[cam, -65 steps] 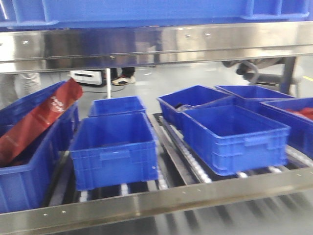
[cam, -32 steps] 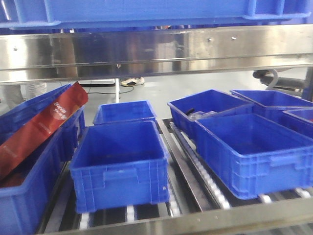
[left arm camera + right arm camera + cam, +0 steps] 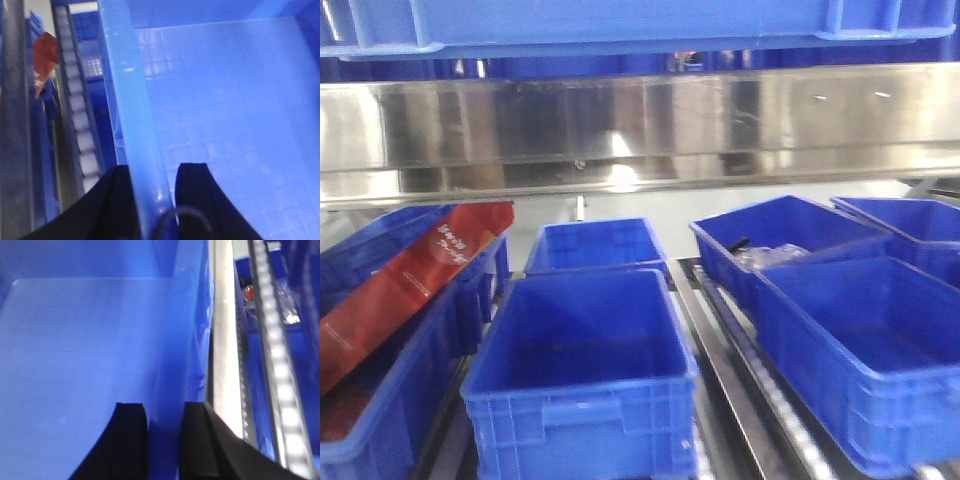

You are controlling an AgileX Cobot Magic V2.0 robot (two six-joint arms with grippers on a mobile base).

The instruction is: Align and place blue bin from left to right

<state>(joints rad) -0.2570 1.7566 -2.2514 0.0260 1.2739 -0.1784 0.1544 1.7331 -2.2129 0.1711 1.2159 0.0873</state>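
Place: warehouse picking line | Signs: steel rack [image 3: 640,125], roller tracks [image 3: 76,117], rows of crates [image 3: 582,430]

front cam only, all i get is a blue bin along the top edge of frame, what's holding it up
observer: both hands. the left hand is closed over the left side wall of the blue bin, one finger inside and one outside, and the right hand grips the opposite wall the same way.
operator: anything inside the bin
observer: no, both wrist views look down onto a bare floor inside it.
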